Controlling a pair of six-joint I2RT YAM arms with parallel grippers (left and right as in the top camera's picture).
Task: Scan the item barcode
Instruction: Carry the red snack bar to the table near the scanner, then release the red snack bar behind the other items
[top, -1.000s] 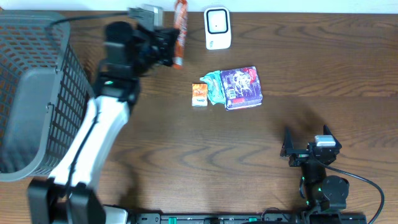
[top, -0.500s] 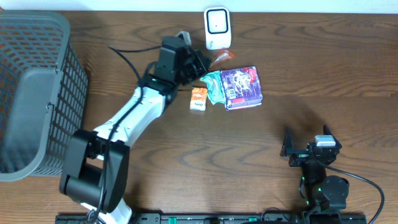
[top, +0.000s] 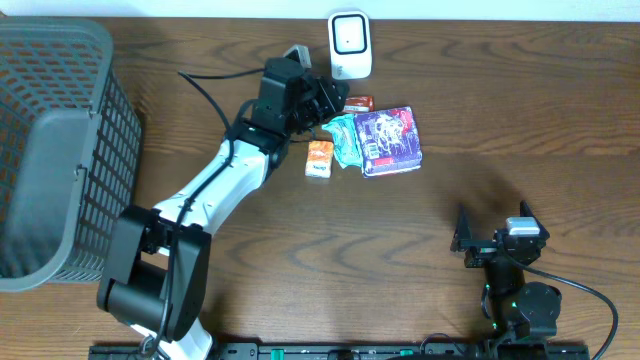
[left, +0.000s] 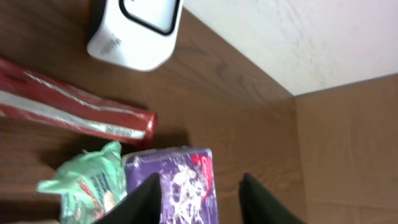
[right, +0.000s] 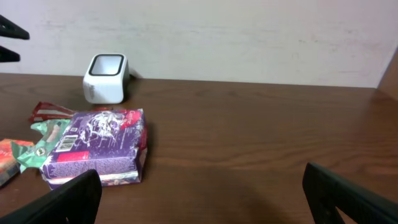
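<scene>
**Left claw (left: 198, 186):** The fingers stand apart with nothing between them, so it grips nothing. It hangs near the purple pack (left: 186, 167), with the green packet (left: 87, 186) just to one side.

**Task item:** The red stick packet (left: 81, 113) lies flat on the desk (top: 400, 260) just beyond the fingertips, between the claw and the scanner (left: 134, 31). One end almost touches the purple pack. No barcode can be made out on its visible face.

**Hazards:**
- The packet lies at the foot of the scanner, not before its window. In my judgement a read is doubtful as it lies.
- The packet is thin and flat, so the fingers may slide over it.
- With the purple pack and green packet so close, a closing claw may catch one of them instead.
- A forward reach risks nudging the scanner, which stands free and looks light.

**Farther off:** The orange box (top: 319, 158) sits near the claw and the basket (top: 110, 120) well apart. The right claw (right: 200, 177) is wide open, idle and well apart.
</scene>
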